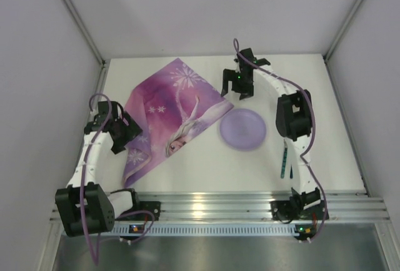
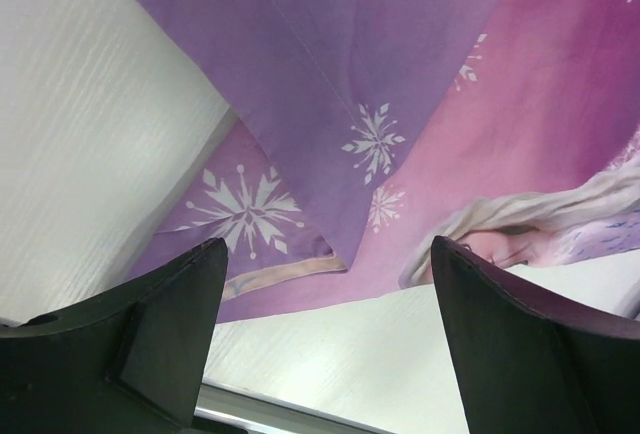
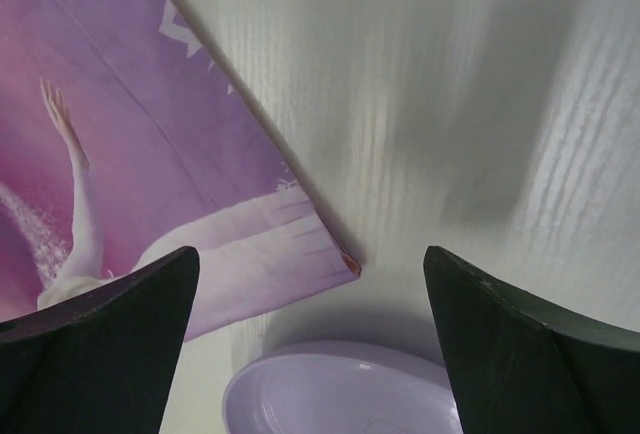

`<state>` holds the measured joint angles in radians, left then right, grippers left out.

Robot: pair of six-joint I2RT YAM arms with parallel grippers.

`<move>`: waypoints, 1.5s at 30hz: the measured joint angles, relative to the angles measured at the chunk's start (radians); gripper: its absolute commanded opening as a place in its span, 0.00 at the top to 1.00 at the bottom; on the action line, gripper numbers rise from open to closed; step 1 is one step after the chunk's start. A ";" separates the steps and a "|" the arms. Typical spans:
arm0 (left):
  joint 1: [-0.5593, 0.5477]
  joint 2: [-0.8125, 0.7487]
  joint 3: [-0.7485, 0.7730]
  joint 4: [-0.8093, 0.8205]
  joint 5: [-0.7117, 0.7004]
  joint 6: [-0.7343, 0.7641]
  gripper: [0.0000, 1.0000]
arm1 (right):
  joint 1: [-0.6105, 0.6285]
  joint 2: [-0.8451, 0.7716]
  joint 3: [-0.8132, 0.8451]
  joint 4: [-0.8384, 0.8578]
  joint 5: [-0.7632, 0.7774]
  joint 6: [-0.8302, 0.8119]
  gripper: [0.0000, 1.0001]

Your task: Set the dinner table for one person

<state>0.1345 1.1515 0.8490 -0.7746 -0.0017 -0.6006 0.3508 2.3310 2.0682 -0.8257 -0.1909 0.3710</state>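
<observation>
top: ovhd, far | wrists: low, close | share: placemat [image 1: 169, 118], dinner table [image 1: 206, 171]

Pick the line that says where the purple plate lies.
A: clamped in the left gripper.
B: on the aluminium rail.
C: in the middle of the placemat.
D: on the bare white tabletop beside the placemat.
D: the top view shows the plate flat on the white tabletop, just off the right corner of the placemat.
</observation>
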 measured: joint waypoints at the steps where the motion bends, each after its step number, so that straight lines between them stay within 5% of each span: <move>1: 0.000 0.000 0.002 -0.004 -0.011 -0.002 0.12 | 0.002 0.005 -0.006 0.005 -0.012 0.008 0.06; 8: 0.009 0.007 0.037 -0.011 -0.040 -0.022 0.12 | 0.026 -0.016 -0.127 0.091 -0.096 0.054 0.12; 15: 0.060 0.061 0.072 -0.014 -0.093 -0.031 0.13 | 0.063 -0.037 -0.211 0.163 -0.180 0.086 0.40; 20: 0.211 0.101 0.073 -0.022 -0.135 -0.056 0.17 | 0.070 -0.037 -0.223 0.159 -0.190 0.093 0.60; 24: 0.315 0.103 0.010 0.030 -0.099 -0.064 0.18 | 0.070 -0.037 -0.230 0.142 -0.177 0.096 0.61; 34: 0.314 0.124 -0.208 0.321 0.116 -0.110 0.21 | 0.070 -0.102 -0.336 0.144 -0.170 0.093 0.62; 40: 0.314 0.203 -0.222 0.483 0.139 -0.154 0.41 | 0.070 -0.135 -0.384 0.141 -0.158 0.077 0.62; 45: 0.314 0.285 -0.211 0.594 0.124 -0.178 0.76 | 0.070 -0.145 -0.401 0.129 -0.147 0.069 0.66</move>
<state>0.4484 1.4364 0.6380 -0.1806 0.1223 -0.7784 0.4210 2.1857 1.6676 -0.6968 -0.3378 0.4397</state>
